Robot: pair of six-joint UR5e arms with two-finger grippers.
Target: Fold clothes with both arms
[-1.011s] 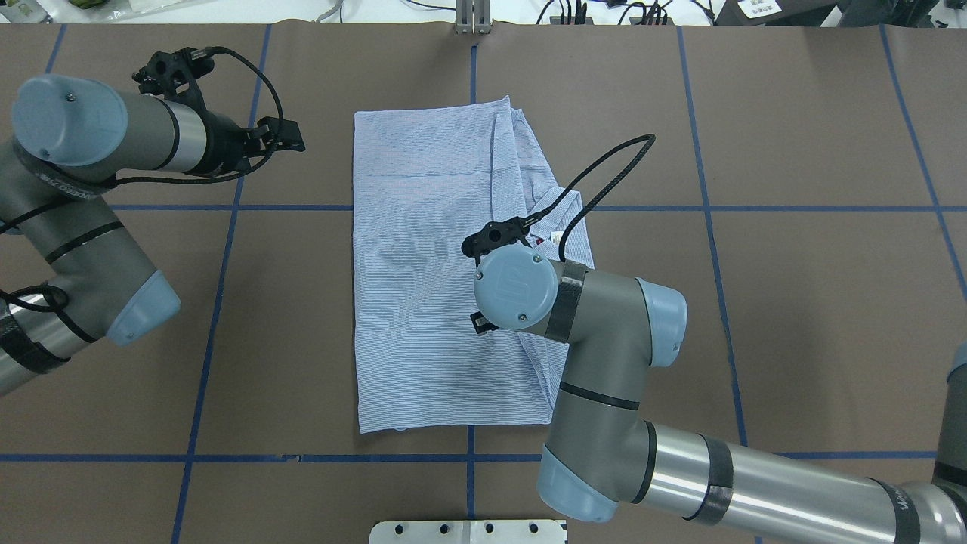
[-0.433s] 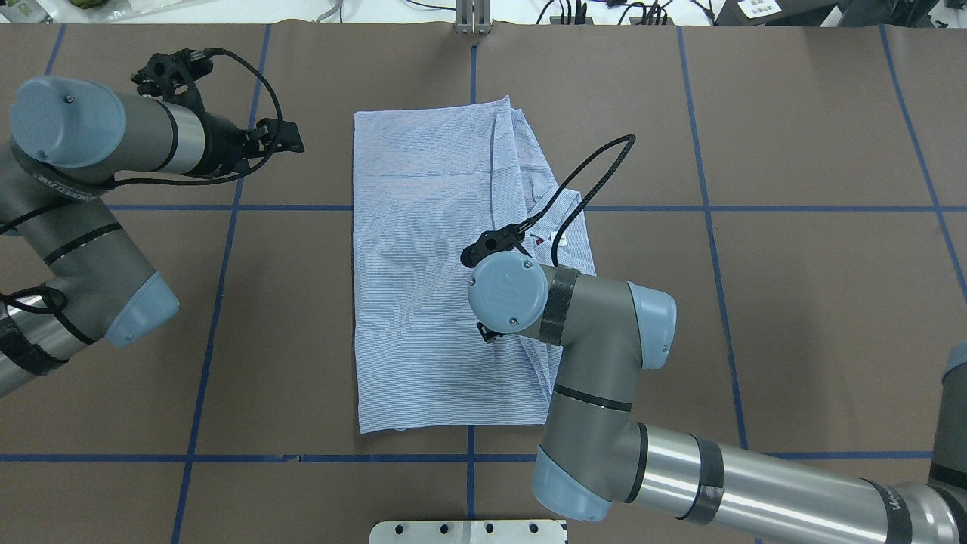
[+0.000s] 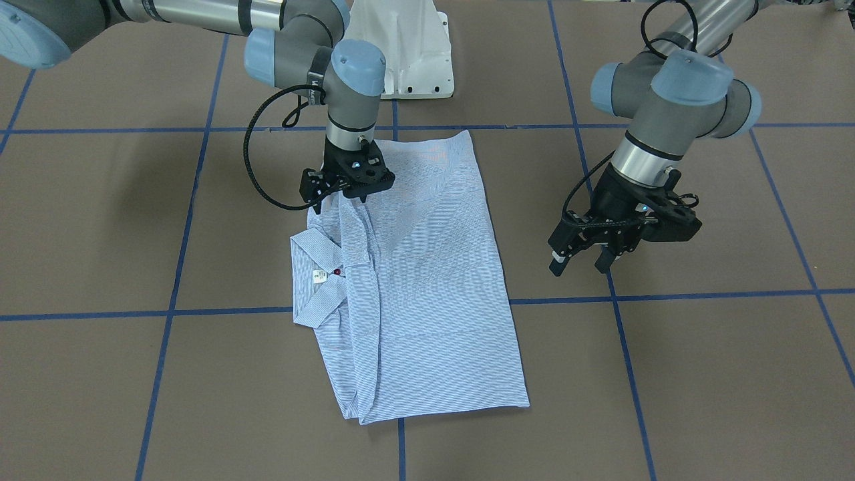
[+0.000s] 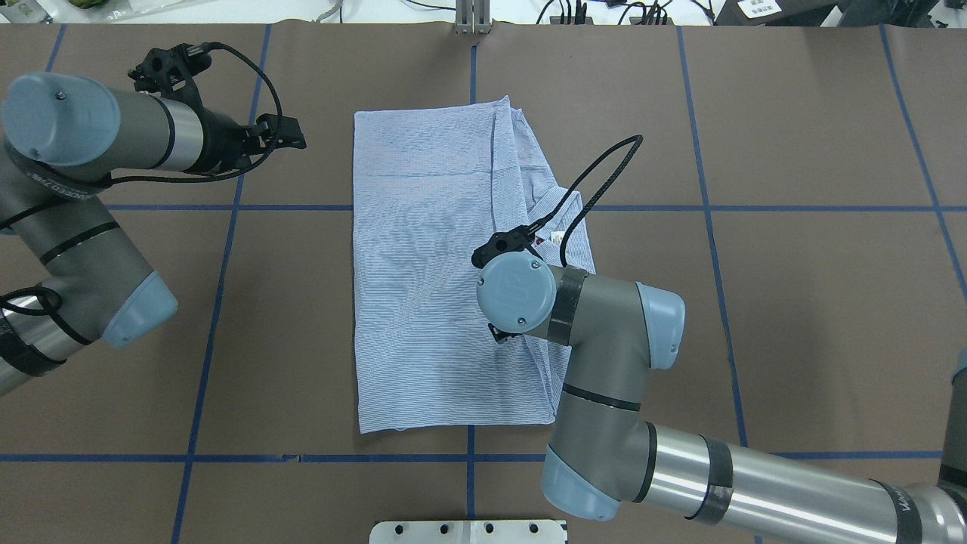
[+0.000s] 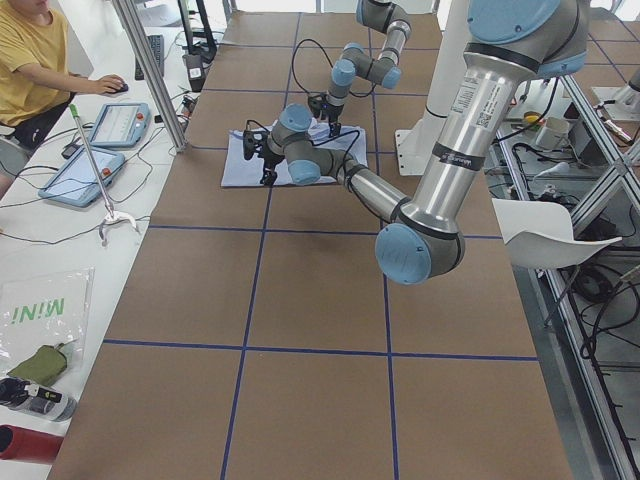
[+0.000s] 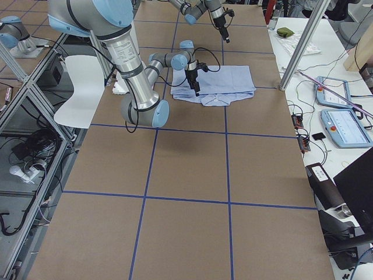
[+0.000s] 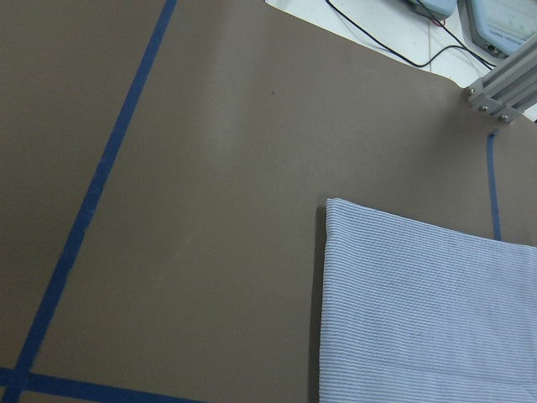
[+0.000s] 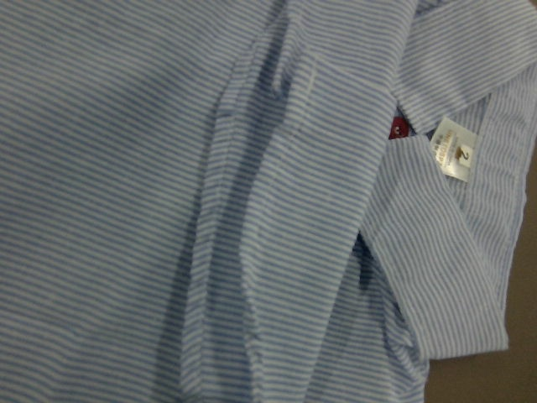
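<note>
The light blue-and-white striped button-up shirt (image 4: 423, 264) lies mid-way on the brown, blue-taped desk (image 4: 793, 302). It is folded into a long panel, collar toward the robot's right, which we judge ready for a crosswise fold. The black right claw (image 3: 342, 196) is down at its folded edge, but we cannot tell whether it grips. The black left claw (image 3: 578, 262) hangs spread and empty alongside. The sleeves are hidden.

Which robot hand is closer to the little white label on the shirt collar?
Right. The right hand hangs over the shirt, close by the label; the left hand is off the shirt, over bare table.
</note>
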